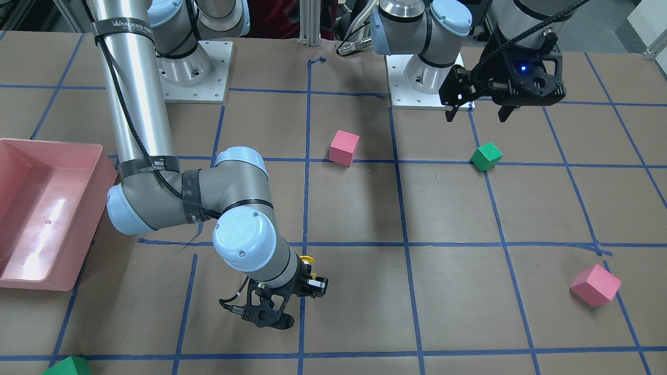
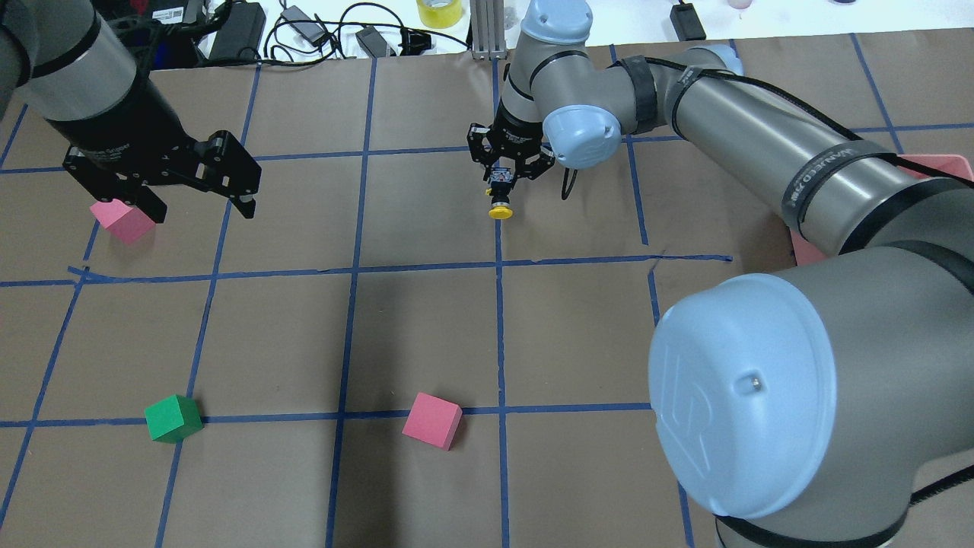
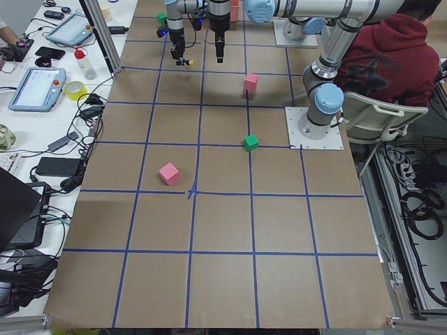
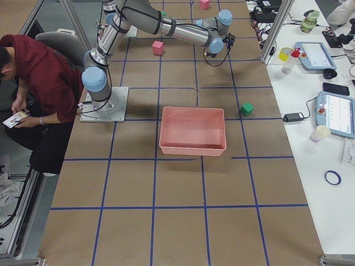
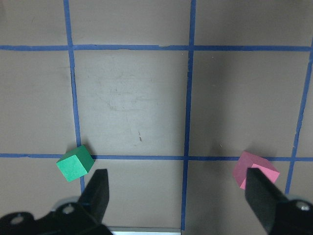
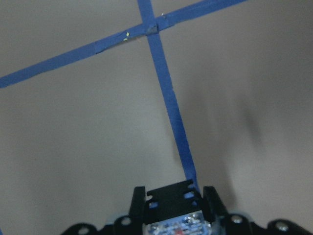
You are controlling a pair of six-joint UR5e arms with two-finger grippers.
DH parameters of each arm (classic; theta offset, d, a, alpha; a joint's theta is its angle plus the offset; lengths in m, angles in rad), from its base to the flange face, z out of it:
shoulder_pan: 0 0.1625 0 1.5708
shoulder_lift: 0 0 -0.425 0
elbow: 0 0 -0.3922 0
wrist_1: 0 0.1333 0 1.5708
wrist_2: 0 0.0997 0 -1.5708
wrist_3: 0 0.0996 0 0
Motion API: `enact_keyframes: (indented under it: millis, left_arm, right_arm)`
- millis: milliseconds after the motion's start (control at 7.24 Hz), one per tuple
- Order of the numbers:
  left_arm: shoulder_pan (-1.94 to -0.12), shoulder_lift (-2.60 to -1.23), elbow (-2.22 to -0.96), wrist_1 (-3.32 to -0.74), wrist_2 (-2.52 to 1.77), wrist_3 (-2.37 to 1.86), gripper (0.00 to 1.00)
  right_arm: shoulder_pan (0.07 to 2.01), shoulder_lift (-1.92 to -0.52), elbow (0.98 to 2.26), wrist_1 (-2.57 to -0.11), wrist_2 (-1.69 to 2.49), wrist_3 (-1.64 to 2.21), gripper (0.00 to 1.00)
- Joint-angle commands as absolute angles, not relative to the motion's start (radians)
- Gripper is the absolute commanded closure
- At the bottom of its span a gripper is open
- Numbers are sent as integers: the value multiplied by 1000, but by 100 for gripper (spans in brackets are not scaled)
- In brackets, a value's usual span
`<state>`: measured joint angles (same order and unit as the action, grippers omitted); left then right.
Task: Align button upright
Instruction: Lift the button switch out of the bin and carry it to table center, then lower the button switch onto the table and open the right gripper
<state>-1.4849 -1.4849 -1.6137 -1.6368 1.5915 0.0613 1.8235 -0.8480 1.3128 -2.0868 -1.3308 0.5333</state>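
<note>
Brown paper taped into a blue grid covers the bench (image 2: 426, 327). Nearest the robot's base lie a green foam cube (image 2: 173, 418) and a pink foam cube (image 2: 432, 420), both well apart from the work. Between these, the left gripper (image 2: 202, 207) hangs high above the bench with its fingers spread and nothing between them, well away from a 2nd pink foam cube (image 2: 122, 222). Farthest out, over a blue tape line (image 2: 500, 320), the right gripper (image 2: 504, 176) is clenched on the small push-button with a round yellow cap, black neck and blocky grey base (image 2: 499, 199). The 1st step, the grasp, looks done: the right wrist view shows the blocky base wedged between the 2 fingers. The righting itself looks unfinished. Neck and cap stick out past the fingertips toward the robot's base, and in the front-facing view the yellow cap peeps out behind the wrist, so the button seems to lie on its side or steeply tilted, not cap-up. It is held clear of the paper. What is left, by my reading, is to turn the wrist until the cap faces up, set the base flat on the bench and let go.
</note>
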Motion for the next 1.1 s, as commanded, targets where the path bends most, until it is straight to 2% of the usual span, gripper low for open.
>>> enact_keyframes:
  millis: [0, 138, 276, 414, 552, 691, 829, 967]
  left_arm:
    - [-1485, -1485, -1614, -1637, 1592, 61, 0]
    - [-1485, -1485, -1614, -1638, 1592, 61, 0]
    - [-1485, -1483, -1614, -1638, 1592, 61, 0]
    - [-1485, -1483, -1614, -1638, 1592, 61, 0]
    - [-1485, -1483, -1615, -1640, 1592, 61, 0]
    - [-1485, -1480, -1617, -1644, 1595, 67, 0]
    - [-1483, -1479, -1620, -1641, 1594, 93, 0]
    - [-1480, -1477, -1620, -1641, 1594, 91, 0]
  right_arm:
    - [1853, -827, 1321, -2092, -1330, 569, 100]
    - [1853, -827, 1322, -2092, -1331, 568, 100]
    - [1853, -819, 1321, -2095, -1331, 551, 83]
    - [1853, -810, 1322, -2117, -1342, 464, 50]
    - [1853, -810, 1319, -2126, -1347, 444, 46]
    - [1853, -813, 1322, -2126, -1347, 442, 7]
    - [1853, -830, 1324, -2115, -1344, 436, 0]
    - [1852, -862, 1330, -2111, -1347, 419, 0]
